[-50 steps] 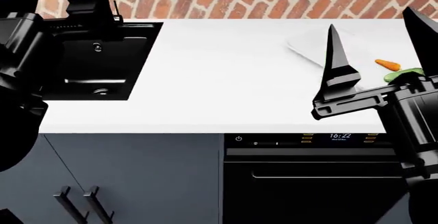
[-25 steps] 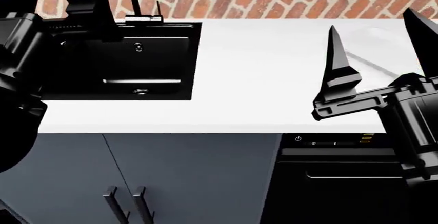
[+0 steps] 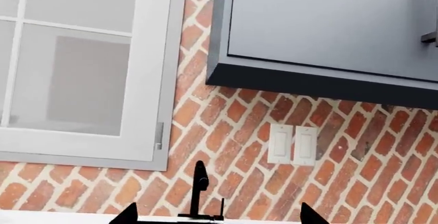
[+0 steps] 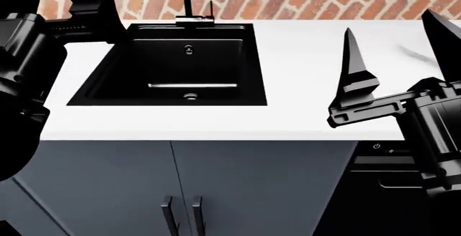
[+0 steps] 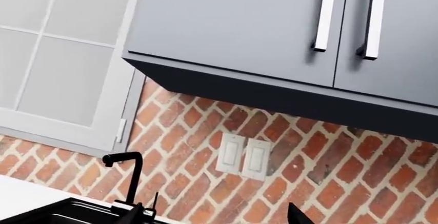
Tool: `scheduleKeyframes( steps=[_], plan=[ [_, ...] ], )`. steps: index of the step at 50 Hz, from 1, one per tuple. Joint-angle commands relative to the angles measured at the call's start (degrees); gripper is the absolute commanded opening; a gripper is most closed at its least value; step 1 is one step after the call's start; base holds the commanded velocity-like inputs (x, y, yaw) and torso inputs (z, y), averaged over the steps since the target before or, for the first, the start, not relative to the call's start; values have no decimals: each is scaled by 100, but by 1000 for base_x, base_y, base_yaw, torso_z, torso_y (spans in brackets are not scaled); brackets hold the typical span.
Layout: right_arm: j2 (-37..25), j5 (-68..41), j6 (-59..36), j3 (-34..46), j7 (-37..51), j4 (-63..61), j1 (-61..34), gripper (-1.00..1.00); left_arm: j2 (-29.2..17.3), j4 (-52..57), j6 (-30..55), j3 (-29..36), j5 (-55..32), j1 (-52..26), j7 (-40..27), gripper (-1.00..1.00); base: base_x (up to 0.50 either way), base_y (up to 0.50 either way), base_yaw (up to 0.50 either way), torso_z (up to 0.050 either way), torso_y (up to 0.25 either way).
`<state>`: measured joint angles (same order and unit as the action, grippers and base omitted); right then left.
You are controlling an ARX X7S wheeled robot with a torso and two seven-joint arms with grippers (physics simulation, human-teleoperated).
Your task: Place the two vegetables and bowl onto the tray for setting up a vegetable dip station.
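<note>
both arms raised over the white surface (image 4: 303, 79) — right end effector (image 4: 392, 58) spread wide, empty; left end effector (image 4: 61, 4) partly cropped, also apart. tray edge (image 4: 418, 54) barely visible; vegetables, bowl unseen.

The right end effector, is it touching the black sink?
Apart. In the head view the right end effector hangs open over the white counter, with a wide strip of bare counter between it and the sink.
</note>
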<state>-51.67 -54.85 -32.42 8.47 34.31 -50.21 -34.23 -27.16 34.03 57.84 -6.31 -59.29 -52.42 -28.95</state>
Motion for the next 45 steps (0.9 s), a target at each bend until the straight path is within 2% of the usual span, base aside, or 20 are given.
scheduleKeyframes(
  steps=[1,32,45],
  plan=[
    [24,-59,-41,-30,-48,-14,-24,100,34,-30,-40,-26,12,-4,17,100,-8,500,0,0,0],
    [199,86,249,-61,-13,6,133,100,1,-36,-116,-52,-75,65,-26,100,-165,500,0,0,0],
    [208,164,271,4,-54,28,137,100,-11,-69,-179,-15,-44,103,5,100,-16,500,0,0,0]
  ],
)
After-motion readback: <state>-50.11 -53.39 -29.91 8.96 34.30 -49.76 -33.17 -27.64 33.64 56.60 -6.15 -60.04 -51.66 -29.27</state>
